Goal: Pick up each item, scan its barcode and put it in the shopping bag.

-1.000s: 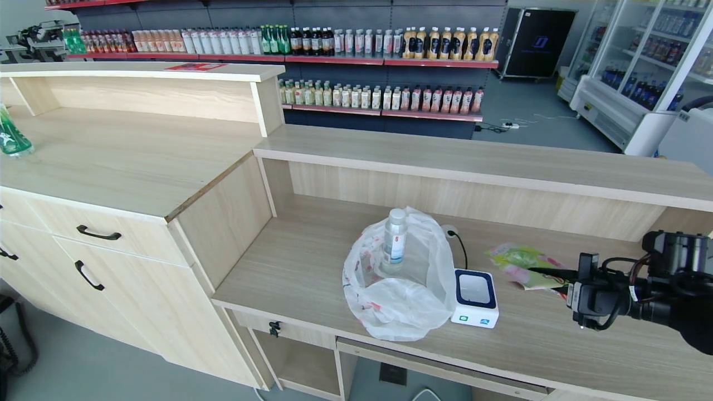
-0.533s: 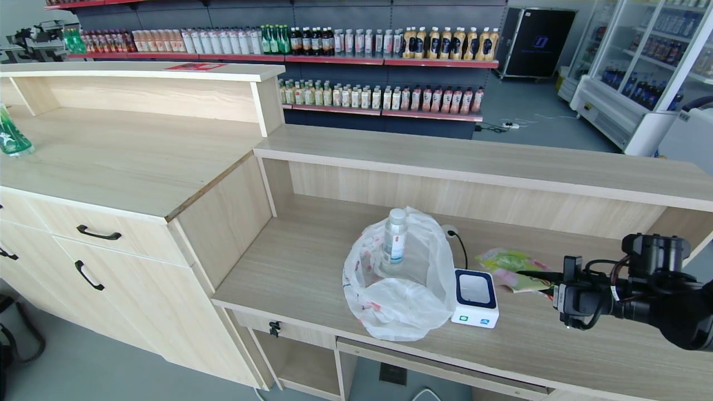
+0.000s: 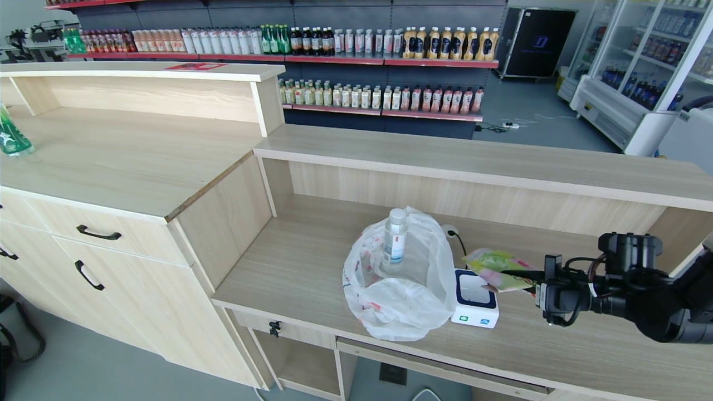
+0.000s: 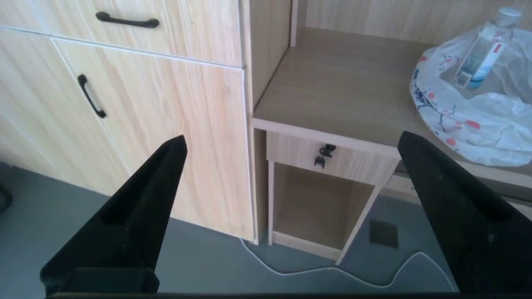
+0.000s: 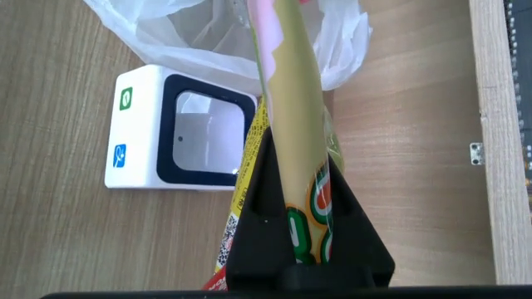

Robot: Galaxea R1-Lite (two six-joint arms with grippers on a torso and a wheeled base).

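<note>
My right gripper (image 3: 523, 274) is shut on a green and pink snack packet (image 3: 494, 262), held on edge just above the right edge of the white scanner (image 3: 474, 299). In the right wrist view the snack packet (image 5: 295, 141) runs between the dark fingers (image 5: 258, 199), beside the scanner (image 5: 179, 137) window. The white shopping bag (image 3: 401, 289) lies open left of the scanner, with a clear bottle (image 3: 394, 236) standing in it. My left gripper (image 4: 291, 208) hangs open, high beside the counter, over the floor in front of the cabinet; the shopping bag (image 4: 478, 100) and bottle (image 4: 482, 46) are far off.
The scanner's black cable (image 3: 461, 245) runs back to the counter's rear wall (image 3: 501, 200). A raised shelf tops that wall. A green bottle (image 3: 11, 136) stands on the higher counter at far left. Cabinet doors with black handles (image 4: 91, 95) are near the left gripper.
My right arm has moved left with the snack packet, bringing it from the bare counter right of the scanner to over the scanner's right edge. The bag and bottle have not moved.
</note>
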